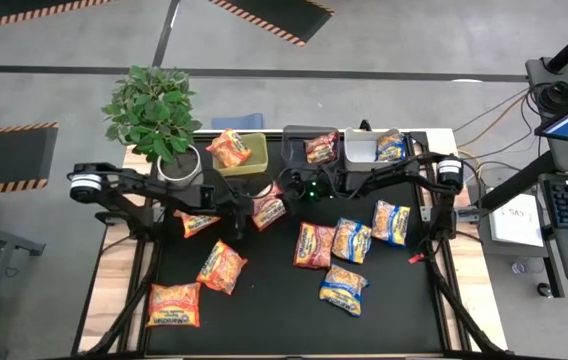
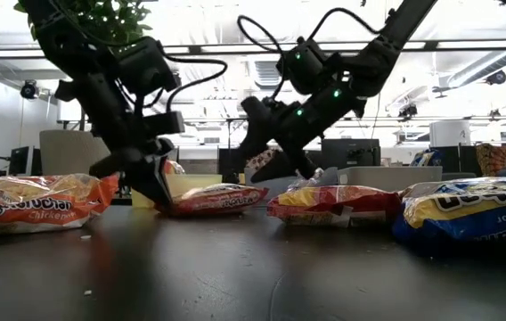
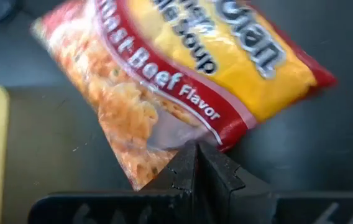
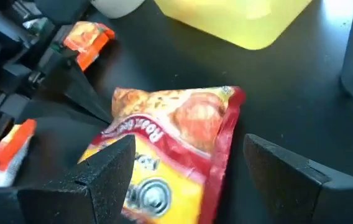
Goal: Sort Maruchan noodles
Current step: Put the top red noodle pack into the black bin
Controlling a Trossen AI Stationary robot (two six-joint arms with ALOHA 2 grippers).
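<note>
The red roast-beef packet [image 1: 268, 209] lies on the black tabletop [image 1: 264, 300], just at three o'clock of the left tool [image 1: 241, 214], whose fingers are pressed together at its corner. The right tool [image 1: 286, 190], fingers spread wide, hovers at its one o'clock. The yellow-green bin [image 1: 254, 158] holds an orange packet [image 1: 228, 148], the dark bin [image 1: 299, 135] a red packet [image 1: 322, 148], the grey bin [image 1: 359, 152] a blue packet [image 1: 391, 146].

We are seeing the red crinkly beef noodle packet [image 1: 268, 209] lying at the centre of the black rectangular table mat [image 1: 274, 300], between the left gripper [image 1: 241, 222] at its nine o'clock and the right gripper [image 1: 289, 187] at its one o'clock, with the yellow-green plastic bin [image 1: 241, 153] sitting at its eleven o'clock.
</note>
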